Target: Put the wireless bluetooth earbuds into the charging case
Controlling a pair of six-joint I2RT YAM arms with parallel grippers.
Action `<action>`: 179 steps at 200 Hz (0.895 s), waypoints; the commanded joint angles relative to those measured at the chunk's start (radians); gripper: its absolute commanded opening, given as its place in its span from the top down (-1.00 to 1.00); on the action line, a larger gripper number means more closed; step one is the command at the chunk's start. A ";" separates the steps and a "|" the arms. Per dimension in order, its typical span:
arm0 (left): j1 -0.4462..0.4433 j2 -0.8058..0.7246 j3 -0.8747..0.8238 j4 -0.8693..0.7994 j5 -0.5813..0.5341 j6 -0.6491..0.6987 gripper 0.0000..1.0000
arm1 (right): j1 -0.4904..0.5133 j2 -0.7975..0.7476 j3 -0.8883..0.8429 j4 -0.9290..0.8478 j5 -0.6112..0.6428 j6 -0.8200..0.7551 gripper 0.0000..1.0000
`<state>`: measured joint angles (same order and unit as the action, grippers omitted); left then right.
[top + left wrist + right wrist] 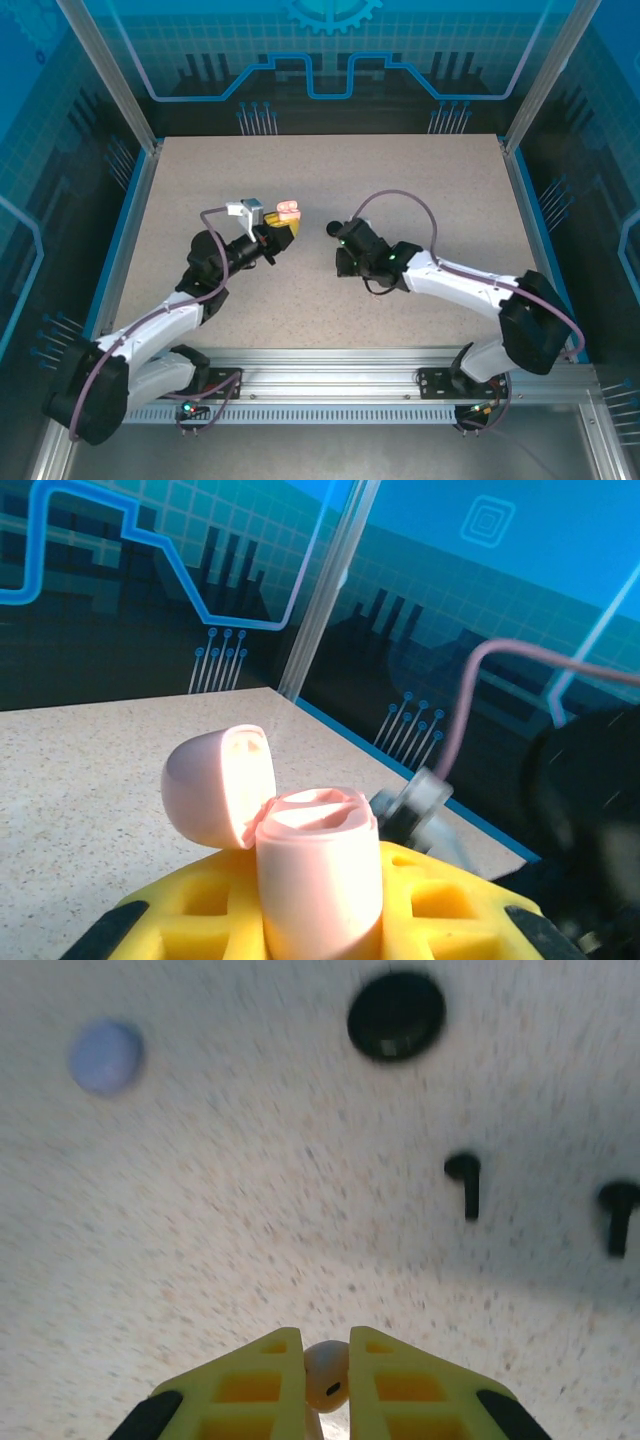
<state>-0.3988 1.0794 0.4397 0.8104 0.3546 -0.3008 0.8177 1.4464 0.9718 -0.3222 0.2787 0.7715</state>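
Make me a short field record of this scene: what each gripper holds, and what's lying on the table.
left gripper: shut on pink case, lid open
right gripper: shut on pale pink earbud
table: black case, lilac case, two black earbuds
status: held earbud not yet in pink case

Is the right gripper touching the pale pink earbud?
Touching. Right wrist view: the right gripper pinches the pale pink earbud between both yellow fingers.
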 commanded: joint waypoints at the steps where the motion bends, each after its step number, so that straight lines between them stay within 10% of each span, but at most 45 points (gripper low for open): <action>1: -0.009 0.069 -0.014 0.226 -0.044 0.063 1.00 | -0.039 -0.061 0.083 -0.019 -0.010 -0.060 0.74; 38: -0.021 0.254 -0.036 0.587 -0.051 0.157 1.00 | -0.091 -0.109 0.209 -0.028 -0.046 -0.112 0.74; 179: -0.146 0.510 0.214 0.589 -0.165 0.560 1.00 | -0.116 -0.156 0.228 0.428 -0.083 -0.201 0.71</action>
<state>-0.5323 1.5593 0.6014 1.3521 0.2199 0.1749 0.7105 1.3205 1.2499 -0.0826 0.2085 0.6037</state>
